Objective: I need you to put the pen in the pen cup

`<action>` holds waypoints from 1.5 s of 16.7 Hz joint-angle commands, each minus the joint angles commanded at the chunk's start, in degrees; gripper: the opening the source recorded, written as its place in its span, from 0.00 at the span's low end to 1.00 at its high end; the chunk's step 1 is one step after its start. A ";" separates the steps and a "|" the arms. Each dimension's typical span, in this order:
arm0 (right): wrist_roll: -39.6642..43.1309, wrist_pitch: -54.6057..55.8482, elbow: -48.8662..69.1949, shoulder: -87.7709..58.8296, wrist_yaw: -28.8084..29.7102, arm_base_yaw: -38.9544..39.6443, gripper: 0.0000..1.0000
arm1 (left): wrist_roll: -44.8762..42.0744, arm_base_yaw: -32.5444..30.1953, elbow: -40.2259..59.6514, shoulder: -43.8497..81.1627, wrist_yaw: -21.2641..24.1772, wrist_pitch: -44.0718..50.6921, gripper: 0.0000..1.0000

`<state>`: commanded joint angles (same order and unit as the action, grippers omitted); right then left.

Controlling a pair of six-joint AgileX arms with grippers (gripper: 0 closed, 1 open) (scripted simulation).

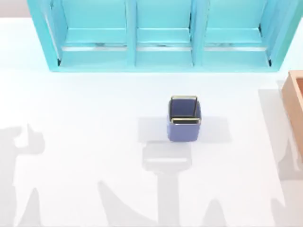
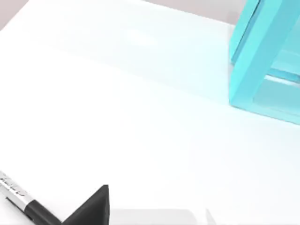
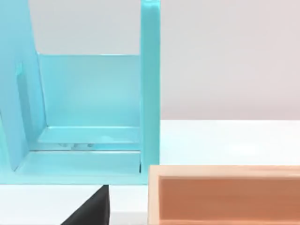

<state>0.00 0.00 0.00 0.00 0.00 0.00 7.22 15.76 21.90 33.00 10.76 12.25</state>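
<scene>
The pen cup, a small blue-violet square cup with a thin brass rim, stands upright near the middle of the table in the top view. In the left wrist view, a pen with a silver barrel and a black section shows partly at the picture's edge, over the white table. A black part of my left gripper is close beside the pen, and I cannot tell whether they touch. My right gripper shows as a black tip to the left of the tan box.
A large turquoise shelf unit spans the back of the table. A tan wooden box sits at the right edge, also seen close in the right wrist view. Arm shadows fall across the front of the white table.
</scene>
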 joint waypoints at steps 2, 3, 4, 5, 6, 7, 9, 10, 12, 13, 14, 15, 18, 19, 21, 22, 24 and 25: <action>0.00 0.00 0.00 0.00 0.00 0.00 1.00 | 2.36 4.66 6.65 12.53 3.69 4.13 1.00; 0.00 0.00 0.00 0.00 0.00 0.00 1.00 | 3.55 6.98 9.98 18.93 5.55 6.23 1.00; 0.00 0.00 0.00 0.00 0.00 0.00 1.00 | 4.71 9.28 13.28 25.24 7.40 8.31 1.00; 0.00 0.00 0.00 0.00 0.00 0.00 1.00 | 5.85 11.53 16.53 31.38 9.21 10.34 1.00; 0.00 0.00 0.00 0.00 0.00 0.00 1.00 | 6.94 13.72 19.71 37.21 10.96 12.31 1.00; 0.00 0.00 0.00 0.00 0.00 0.00 1.00 | 7.97 15.82 22.80 42.65 12.64 14.16 1.00; 0.00 0.00 0.00 0.00 0.00 0.00 1.00 | 9.83 19.76 28.63 52.25 15.72 17.50 1.00; 0.00 0.00 0.00 0.00 0.00 0.00 1.00 | 10.66 21.59 31.37 56.38 17.13 18.97 1.00; 0.00 0.00 0.00 0.00 0.00 0.00 1.00 | 12.07 24.81 36.30 63.50 19.62 21.43 1.00; 0.00 0.00 0.00 0.00 0.00 0.00 1.00 | 12.63 26.16 38.40 66.50 20.66 22.38 1.00; 0.00 0.00 0.00 0.00 0.00 0.00 1.00 | 13.10 27.30 40.19 69.07 21.54 23.16 1.00; 0.00 0.00 0.00 0.00 0.00 0.00 1.00 | 13.47 28.23 41.67 71.16 22.26 23.76 1.00; 0.00 0.00 0.00 0.00 0.00 0.00 1.00 | 14.00 29.57 43.79 73.98 23.27 24.58 1.00; 0.00 0.00 0.00 0.00 0.00 0.00 1.00 | 14.00 29.57 43.79 73.98 23.27 24.58 1.00; 0.00 0.00 0.00 0.00 0.00 0.00 1.00 | 14.00 29.57 43.79 73.98 23.27 24.58 1.00; 0.00 0.00 0.00 0.00 0.00 0.00 1.00 | 13.93 29.31 43.61 73.80 23.16 24.45 1.00; 0.00 0.00 0.00 0.00 0.00 0.00 1.00 | 14.50 28.94 43.57 74.53 23.11 23.53 1.00; 0.00 0.00 0.00 0.00 0.00 0.00 1.00 | 15.20 28.40 43.50 75.49 23.02 22.25 1.00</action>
<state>0.00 0.00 0.00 0.00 0.00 0.00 22.41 44.17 65.40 108.49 33.78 34.50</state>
